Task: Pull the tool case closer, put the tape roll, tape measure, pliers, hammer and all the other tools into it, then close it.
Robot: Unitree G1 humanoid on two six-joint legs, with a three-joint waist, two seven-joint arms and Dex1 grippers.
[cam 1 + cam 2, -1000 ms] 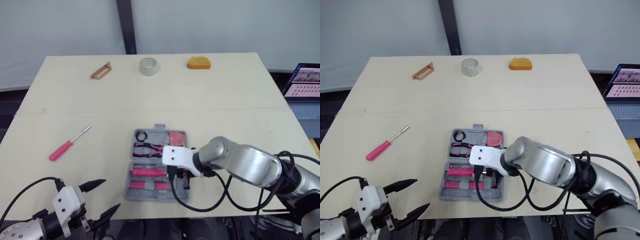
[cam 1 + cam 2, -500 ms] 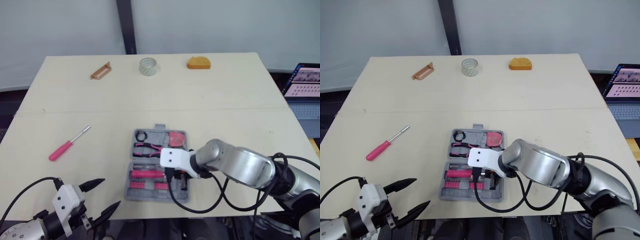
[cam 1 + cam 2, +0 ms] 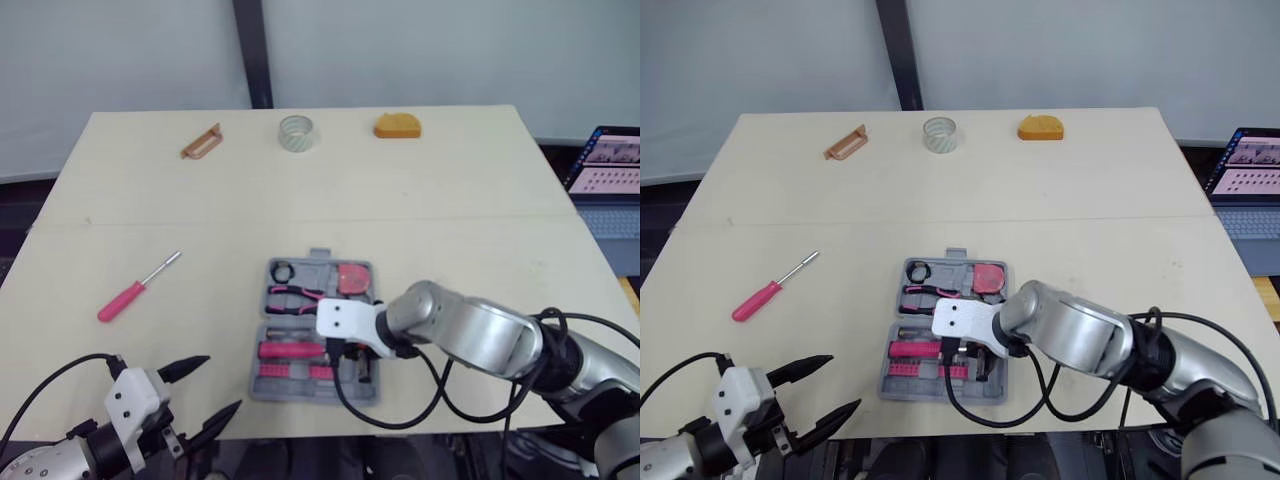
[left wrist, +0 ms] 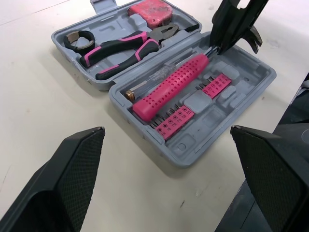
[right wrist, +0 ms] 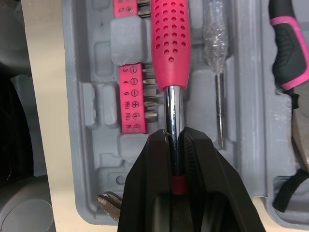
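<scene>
Seating the hammer in the near half of the tool case

The right pincer is clamped tight on the chrome shaft of the hammer. The pink handle runs straight ahead of its tips along a moulded slot of the open tool case, with the bit rows just beside it and the pliers in the half beyond. The left pincer hangs spread wide and empty, the case just off to its right. Next, I judge, the right pincer should let go and lift clear; then the screwdriver, ahead of the left pincer, and the tape roll, far beyond both, need fetching
</scene>
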